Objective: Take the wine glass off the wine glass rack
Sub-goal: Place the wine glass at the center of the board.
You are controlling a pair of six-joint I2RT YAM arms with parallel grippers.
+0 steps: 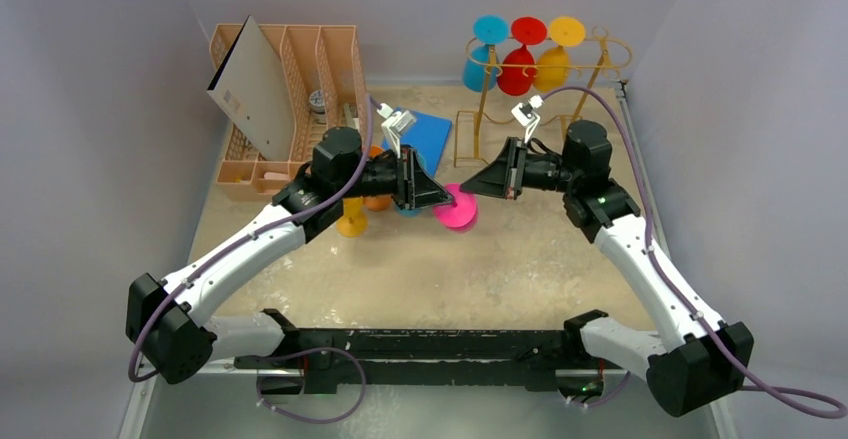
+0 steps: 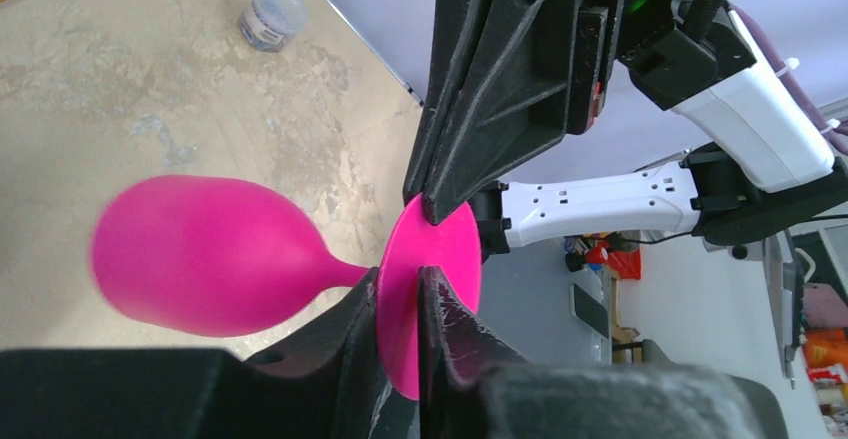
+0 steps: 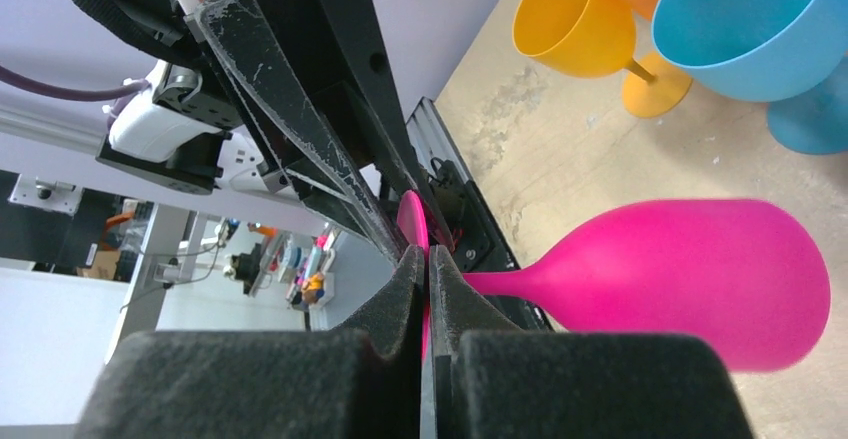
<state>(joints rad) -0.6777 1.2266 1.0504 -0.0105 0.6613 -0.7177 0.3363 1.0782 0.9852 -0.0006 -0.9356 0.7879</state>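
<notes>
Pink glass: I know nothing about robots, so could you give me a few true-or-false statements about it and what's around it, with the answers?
1. The pink glass hangs on the rack. False: it is off the rack, held over the table.
2. The left pincer and the right pincer both pinch its foot. False: only the right pincer does, the left is still closing around it.
3. Three glasses hang on the rack. True: blue glass, red glass, yellow glass.
4. No glass is on the table. False: an orange glass and others are there, by the left arm.
</notes>
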